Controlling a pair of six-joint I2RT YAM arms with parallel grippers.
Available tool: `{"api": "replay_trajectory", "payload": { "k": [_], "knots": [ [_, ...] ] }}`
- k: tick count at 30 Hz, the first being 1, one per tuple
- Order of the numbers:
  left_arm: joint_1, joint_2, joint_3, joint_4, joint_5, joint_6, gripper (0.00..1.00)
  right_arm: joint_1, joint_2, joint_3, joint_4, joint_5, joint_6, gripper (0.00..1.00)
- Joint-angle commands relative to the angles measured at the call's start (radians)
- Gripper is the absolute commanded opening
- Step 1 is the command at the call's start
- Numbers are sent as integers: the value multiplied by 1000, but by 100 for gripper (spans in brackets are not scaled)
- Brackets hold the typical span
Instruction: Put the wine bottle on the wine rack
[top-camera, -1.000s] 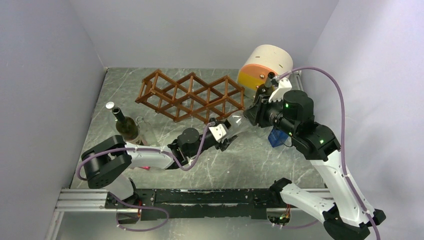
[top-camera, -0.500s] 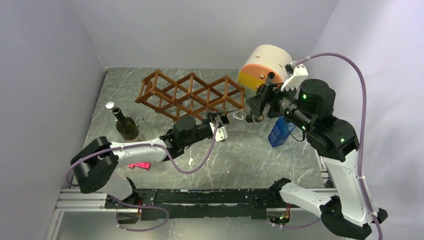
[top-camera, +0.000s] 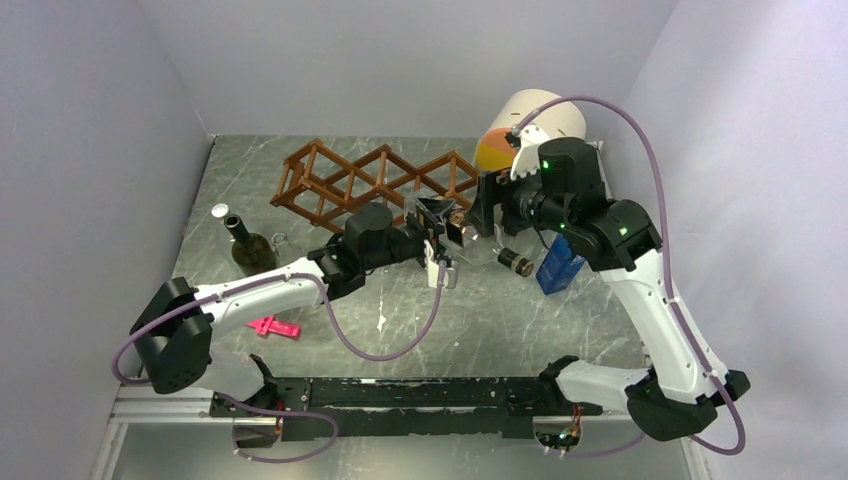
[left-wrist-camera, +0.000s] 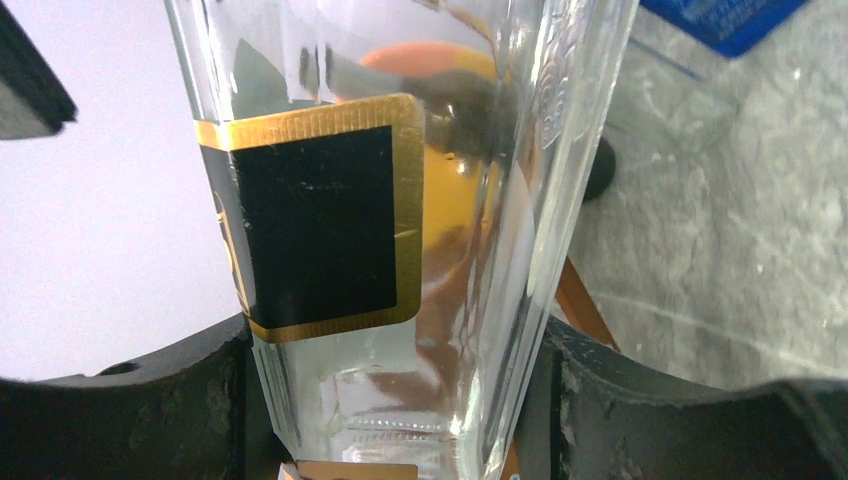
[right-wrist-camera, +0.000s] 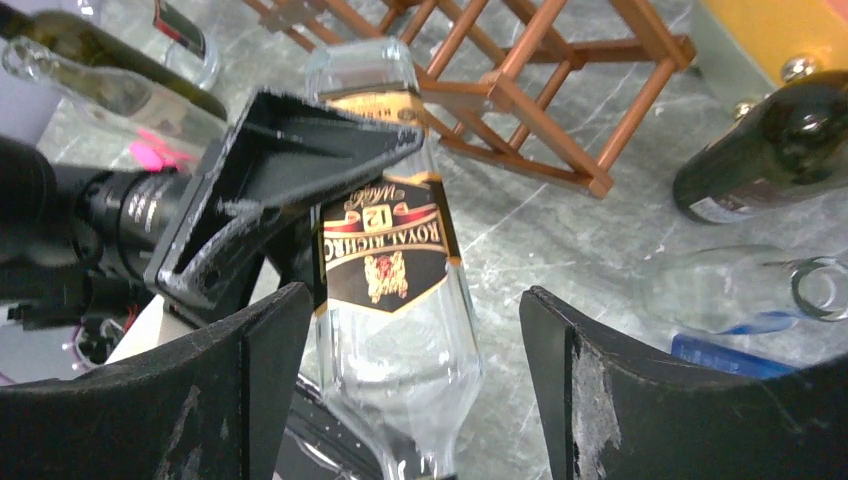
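Clear empty wine bottle (right-wrist-camera: 385, 260) clenched in left tool (left-wrist-camera: 400, 395), right tool (right-wrist-camera: 410, 345) spread wide near it

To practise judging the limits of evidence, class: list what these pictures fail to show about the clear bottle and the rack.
Top view: the left gripper and right gripper cover most of the clear bottle, so whether it touches the wine rack cannot be told.
Left wrist view: frame edges cut off both bottle ends.
Right wrist view: bottom edge cuts off its neck.
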Motion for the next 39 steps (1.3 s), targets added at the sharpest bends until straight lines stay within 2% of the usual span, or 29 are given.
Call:
{"api": "replay_trajectory", "payload": {
  "k": [1,13,25,28,29,32,34,37,38,39],
  "knots": [
    [28,-61,65,76,93,149,7,4,-40,-54,9,-69,-35,82],
    [42,-51,80,83,120,190,7,5,-52,-233,112,-160,-4,84],
    [42,-33,102,132,72,153,7,4,-20,-294,139,-134,4,81],
    [44,-34,94,158,64,135,7,4,-23,-296,135,-119,6,73],
    [45,-35,89,173,63,128,7,4,-26,-297,139,-119,6,67],
    [46,-39,81,191,65,104,9,5,-40,-302,155,-125,5,40],
    [46,-41,80,197,58,74,17,5,-52,-307,168,-114,10,22],
    [47,-49,41,278,43,19,59,4,-75,-310,186,-80,21,6],
    [48,-55,19,310,33,9,68,4,-85,-310,194,-61,27,3],
    [48,-63,-3,341,19,-2,88,4,-96,-309,202,-41,31,0]
  ]
}}
